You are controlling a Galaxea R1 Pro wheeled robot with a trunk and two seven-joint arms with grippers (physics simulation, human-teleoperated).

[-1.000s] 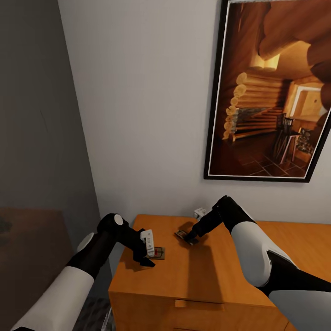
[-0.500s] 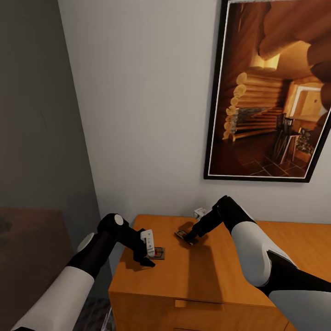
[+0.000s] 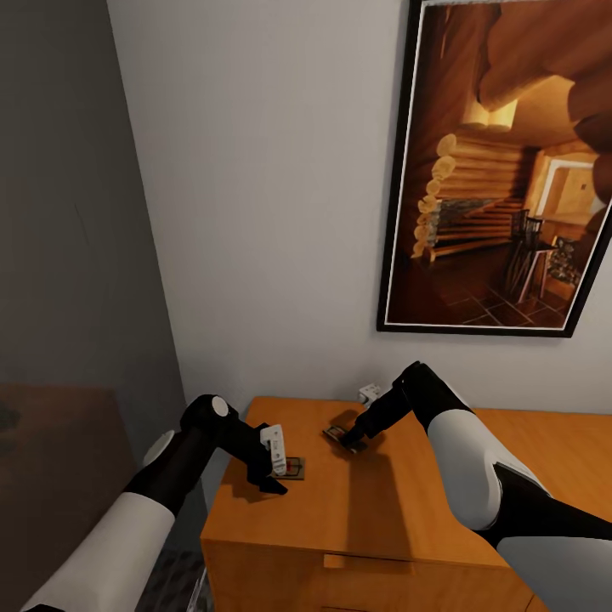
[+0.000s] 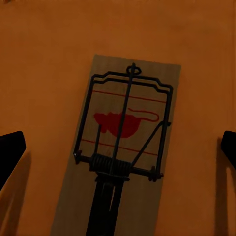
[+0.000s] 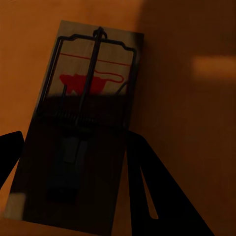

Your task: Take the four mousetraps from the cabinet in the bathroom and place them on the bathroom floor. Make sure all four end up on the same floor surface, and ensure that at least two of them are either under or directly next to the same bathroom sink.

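Two mousetraps lie flat on the cabinet point(image 3: 357, 510): one point(image 4: 120, 147) between my open left pincer point(image 3: 274, 478), one point(image 5: 81, 123) between my open right pincer point(image 3: 353, 442).

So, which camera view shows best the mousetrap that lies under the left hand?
The left wrist view: the mousetrap lies flat on the cabinet top, wire bar, spring and red mouse print clear, between the open left hand's fingertips. The head view shows it small, partly hidden by that hand. The right wrist view shows another trap.
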